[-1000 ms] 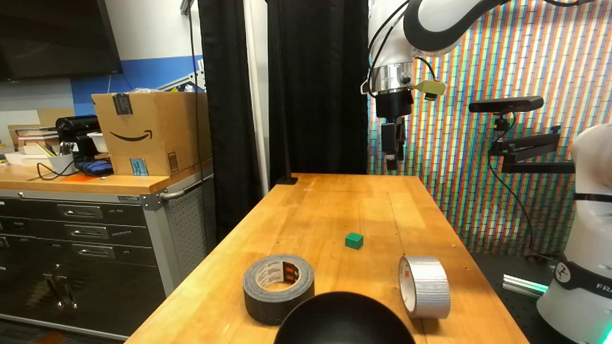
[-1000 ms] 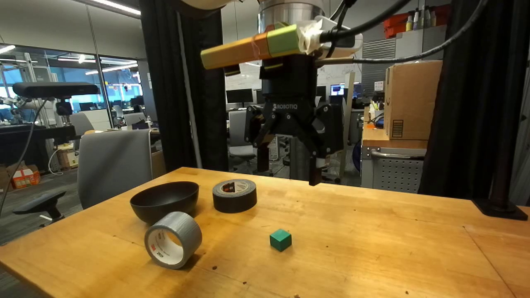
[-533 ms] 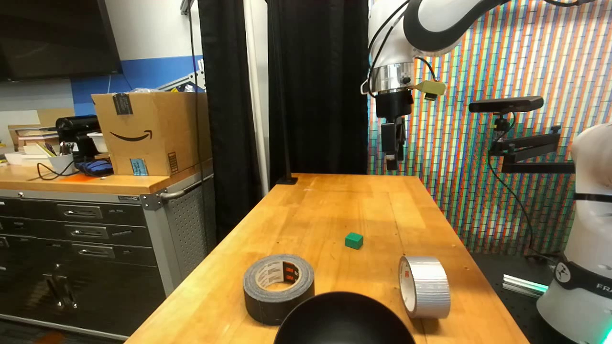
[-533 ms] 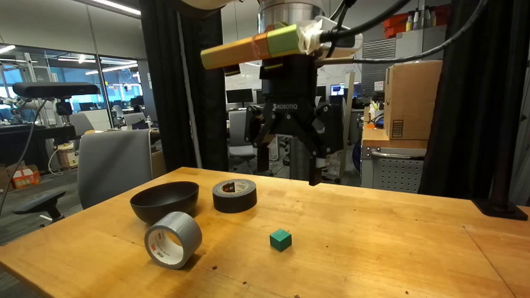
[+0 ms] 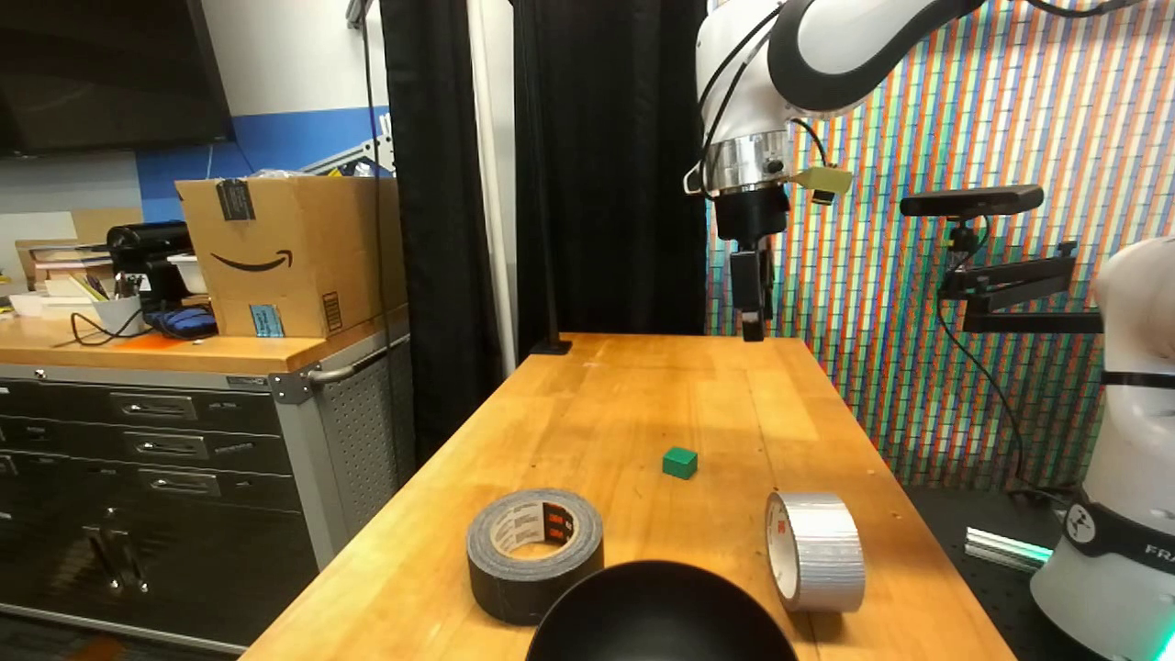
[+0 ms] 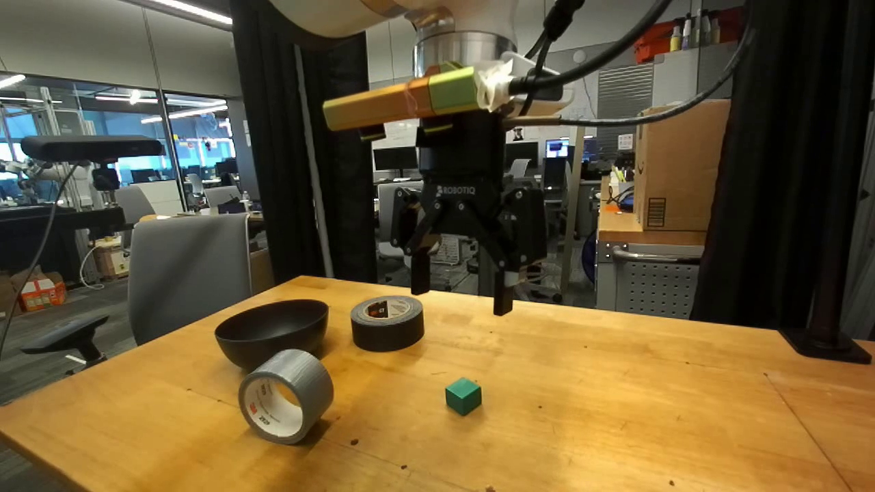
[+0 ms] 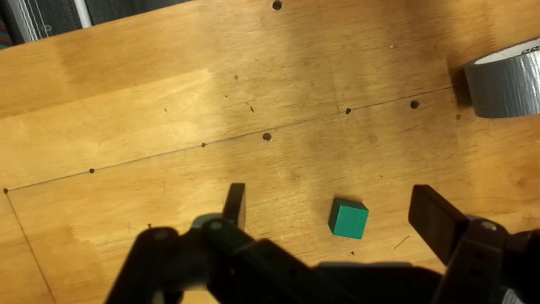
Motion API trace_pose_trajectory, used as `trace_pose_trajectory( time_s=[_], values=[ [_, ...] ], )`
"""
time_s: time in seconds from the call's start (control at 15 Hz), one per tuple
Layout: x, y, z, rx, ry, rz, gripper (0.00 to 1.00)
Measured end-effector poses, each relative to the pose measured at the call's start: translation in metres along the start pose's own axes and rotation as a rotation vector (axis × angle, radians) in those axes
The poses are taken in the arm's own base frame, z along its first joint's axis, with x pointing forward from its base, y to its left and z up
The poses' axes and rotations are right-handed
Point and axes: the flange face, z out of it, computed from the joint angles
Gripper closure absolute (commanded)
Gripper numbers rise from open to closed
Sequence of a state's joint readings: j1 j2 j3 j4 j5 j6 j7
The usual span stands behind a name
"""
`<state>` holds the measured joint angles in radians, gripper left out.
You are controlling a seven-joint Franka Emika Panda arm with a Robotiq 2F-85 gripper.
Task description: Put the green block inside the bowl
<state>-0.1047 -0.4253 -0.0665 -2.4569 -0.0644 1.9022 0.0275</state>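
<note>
The small green block (image 5: 680, 463) sits on the wooden table in both exterior views (image 6: 463, 396). It also shows in the wrist view (image 7: 349, 220), between the two fingers in the picture but well below them. The black bowl (image 5: 661, 617) stands at the near end of the table in an exterior view, cut off by the frame edge. It shows whole in an exterior view (image 6: 273, 336) and is out of the wrist view. My gripper (image 6: 462, 302) is open and empty, high above the table; it also shows in the wrist view (image 7: 330, 188) and edge-on in an exterior view (image 5: 753, 332).
A dark grey tape roll (image 6: 387, 324) lies flat beside the bowl. A silver tape roll (image 6: 287, 396) stands on its side in front of the bowl, and part of it shows in the wrist view (image 7: 506, 82). A black stand (image 6: 825, 345) is fixed at the table's far end.
Over the last half second my gripper has moved down a little in both exterior views and slightly left in one of them, with a slight tilt. It stays open. The block, bowl and tape rolls have not moved.
</note>
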Motion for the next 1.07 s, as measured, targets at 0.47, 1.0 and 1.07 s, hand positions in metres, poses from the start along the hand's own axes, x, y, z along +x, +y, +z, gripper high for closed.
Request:
trace_pose_trajectory(
  time_s=[0.47, 1.0, 1.07],
  values=[
    [0.021, -0.047, 0.003, -0.066, -0.007, -0.120, 0.00],
    [0.063, -0.045, 0.006, -0.074, 0.029, -0.217, 0.00],
    [0.068, -0.043, 0.007, -0.073, 0.028, -0.220, 0.00]
  ],
)
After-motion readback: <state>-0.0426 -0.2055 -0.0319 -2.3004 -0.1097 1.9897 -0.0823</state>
